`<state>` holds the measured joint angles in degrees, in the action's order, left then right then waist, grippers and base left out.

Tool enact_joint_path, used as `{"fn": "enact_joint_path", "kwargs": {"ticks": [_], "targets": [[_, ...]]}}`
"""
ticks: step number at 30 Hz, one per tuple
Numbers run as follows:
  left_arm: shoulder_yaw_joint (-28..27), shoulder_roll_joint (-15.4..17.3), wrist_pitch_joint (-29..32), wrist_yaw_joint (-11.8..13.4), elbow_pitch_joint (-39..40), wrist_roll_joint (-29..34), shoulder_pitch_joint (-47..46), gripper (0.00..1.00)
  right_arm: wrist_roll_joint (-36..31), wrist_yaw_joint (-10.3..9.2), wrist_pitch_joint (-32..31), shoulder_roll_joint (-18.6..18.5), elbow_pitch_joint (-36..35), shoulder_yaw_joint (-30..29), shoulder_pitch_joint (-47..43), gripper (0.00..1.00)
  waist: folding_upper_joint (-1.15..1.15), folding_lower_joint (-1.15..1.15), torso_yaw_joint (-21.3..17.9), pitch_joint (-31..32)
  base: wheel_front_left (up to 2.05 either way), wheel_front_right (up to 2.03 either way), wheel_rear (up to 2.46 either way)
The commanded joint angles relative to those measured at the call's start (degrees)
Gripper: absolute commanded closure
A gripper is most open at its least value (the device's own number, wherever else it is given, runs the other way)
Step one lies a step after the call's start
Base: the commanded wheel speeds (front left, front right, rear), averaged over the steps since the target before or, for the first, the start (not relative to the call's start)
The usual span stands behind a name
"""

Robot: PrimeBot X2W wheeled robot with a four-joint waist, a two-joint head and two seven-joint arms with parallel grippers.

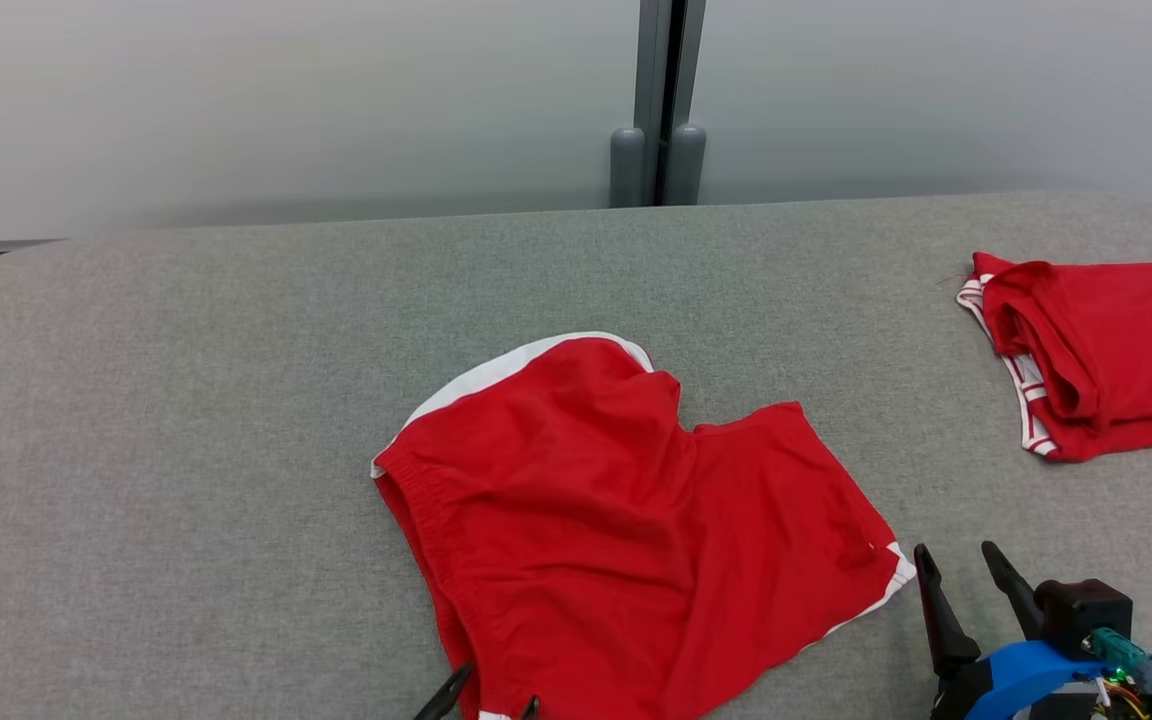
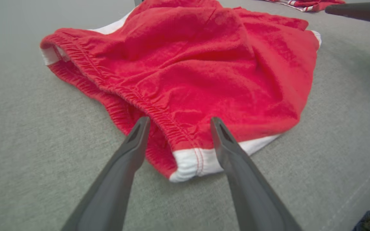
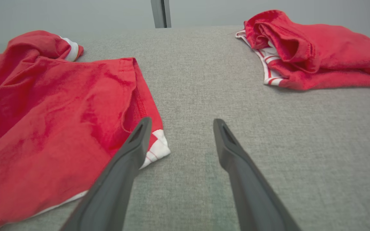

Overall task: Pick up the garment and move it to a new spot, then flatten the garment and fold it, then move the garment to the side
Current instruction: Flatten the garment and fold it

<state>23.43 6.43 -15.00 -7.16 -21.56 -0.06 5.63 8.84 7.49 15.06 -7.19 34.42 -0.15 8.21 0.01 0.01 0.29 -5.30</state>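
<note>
Grey fabric tabletop (image 1: 186,400) meets pale wall (image 1: 236,100); left end effector (image 2: 180,119) and right end effector (image 3: 181,119) gape empty.

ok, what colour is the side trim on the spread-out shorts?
White trim with red stitching, on red shorts. Clearest in the left wrist view.

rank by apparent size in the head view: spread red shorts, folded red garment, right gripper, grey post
1. spread red shorts, by far
2. folded red garment, cut off by the frame edge
3. right gripper, nearer and cut off
4. grey post
</note>
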Motion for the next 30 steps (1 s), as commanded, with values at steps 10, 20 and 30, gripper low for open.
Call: {"fn": "enact_joint_path", "kwargs": {"ticks": [10, 20, 30], "targets": [[3.4, 1.3, -0.2, -0.3, -5.3, -2.8, -2.1, 0.0, 1.5, 0.01, 0.1, 0.0, 4.9, 1.7, 3.7, 0.0, -0.01, -0.01, -0.2, -1.7, 0.0, 0.0, 0.0], [9.9, 1.4, -0.2, -0.3, -7.5, -6.9, -5.3, 0.0, 4.3, 0.01, 0.1, -0.3, 12.1, 4.9, 6.9, 0.0, -0.01, -0.01, 0.5, -2.1, 0.0, 0.0, 0.0], [11.9, 1.4, -0.2, -0.3, -9.2, -9.7, -7.0, 0.4, 11.4, 0.18, -0.4, 1.9, 17.7, 14.6, 7.9, 1.0, -0.01, -0.01, 1.2, -2.0, 0.0, 0.0, 0.0]]}}
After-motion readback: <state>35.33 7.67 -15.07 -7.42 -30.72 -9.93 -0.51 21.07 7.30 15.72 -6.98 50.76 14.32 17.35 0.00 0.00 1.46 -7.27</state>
